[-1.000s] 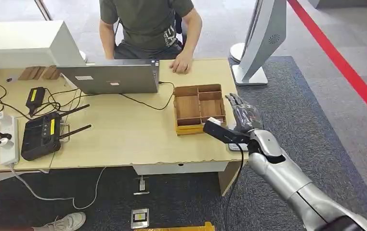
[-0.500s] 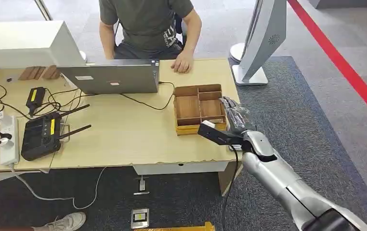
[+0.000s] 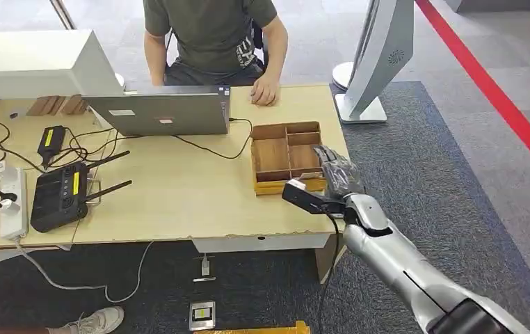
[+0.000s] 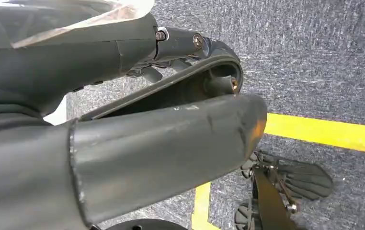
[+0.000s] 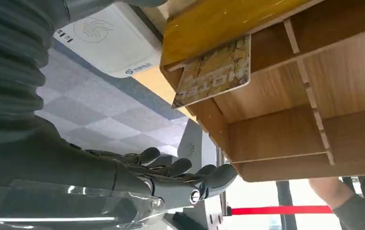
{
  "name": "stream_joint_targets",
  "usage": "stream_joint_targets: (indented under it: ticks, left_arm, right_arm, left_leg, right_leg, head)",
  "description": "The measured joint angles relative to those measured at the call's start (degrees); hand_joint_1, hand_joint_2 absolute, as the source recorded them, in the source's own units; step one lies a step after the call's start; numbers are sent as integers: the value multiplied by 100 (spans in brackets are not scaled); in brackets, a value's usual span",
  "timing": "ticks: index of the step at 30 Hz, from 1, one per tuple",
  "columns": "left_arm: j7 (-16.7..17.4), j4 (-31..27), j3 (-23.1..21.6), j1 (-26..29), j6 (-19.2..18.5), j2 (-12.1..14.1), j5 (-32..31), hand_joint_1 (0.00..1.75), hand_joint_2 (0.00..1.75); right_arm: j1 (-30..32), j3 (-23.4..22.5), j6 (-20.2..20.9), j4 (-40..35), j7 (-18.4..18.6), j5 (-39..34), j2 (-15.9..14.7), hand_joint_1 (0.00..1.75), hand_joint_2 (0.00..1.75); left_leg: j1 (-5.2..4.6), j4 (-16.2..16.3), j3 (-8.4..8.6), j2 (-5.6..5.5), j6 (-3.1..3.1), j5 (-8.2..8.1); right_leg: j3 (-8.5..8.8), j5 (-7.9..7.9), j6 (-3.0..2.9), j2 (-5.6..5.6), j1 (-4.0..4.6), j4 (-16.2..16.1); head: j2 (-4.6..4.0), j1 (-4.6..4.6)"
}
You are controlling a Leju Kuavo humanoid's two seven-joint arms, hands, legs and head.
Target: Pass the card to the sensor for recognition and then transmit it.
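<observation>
In the head view the right hand [image 3: 336, 174] reaches in over the right end of the wooden table [image 3: 179, 202], hovering at the near right corner of a divided wooden tray [image 3: 287, 156]; its dark fingers [image 3: 328, 158] are stretched out and apart, holding nothing. A person [image 3: 213, 38] sits at the far side with a hand resting on the table beside an open laptop [image 3: 161, 111]. A black router [image 3: 60, 196] with antennas, a white power strip [image 3: 12, 202] and loose cables lie at the left end, and a white stand [image 3: 373, 62] rises from the grey carpet past the table's right end. In the left wrist view the left hand [image 4: 123, 143] hangs over dark carpet crossed by yellow tape [image 4: 324, 134]; whether its fingers are spread or curled cannot be told. In the right wrist view the right hand's fingers lie extended and free of any object, near the tray's outer wall. The card [image 5: 214, 72], printed in yellow and brown, leans tilted in a corner compartment of the tray, against its wall. A white card reader [image 5: 111, 43] lies on the table just beside that corner.
</observation>
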Motion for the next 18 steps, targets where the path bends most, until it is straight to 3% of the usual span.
stream_joint_targets:
  ticks: [8, 18]
  left_arm:
    - [-151, 0, 0, 2, -11, 0, -2, 0, 0]
    - [-17, 0, 0, 2, 7, 0, -26, 0, 0]
  right_arm:
    - [-5, 42, 0, 142, 28, -24, -28, 0, 175]
    - [-3, 68, -28, 245, 28, -15, -31, 0, 175]
  left_leg:
    - [0, 0, 1, 1, 0, 0]
    - [0, 0, 1, 1, 0, 0]
  right_leg:
    - [0, 0, 0, 0, 0, 0]
    - [0, 0, 0, 0, 0, 0]
  head:
    - [0, 0]
    - [0, 0]
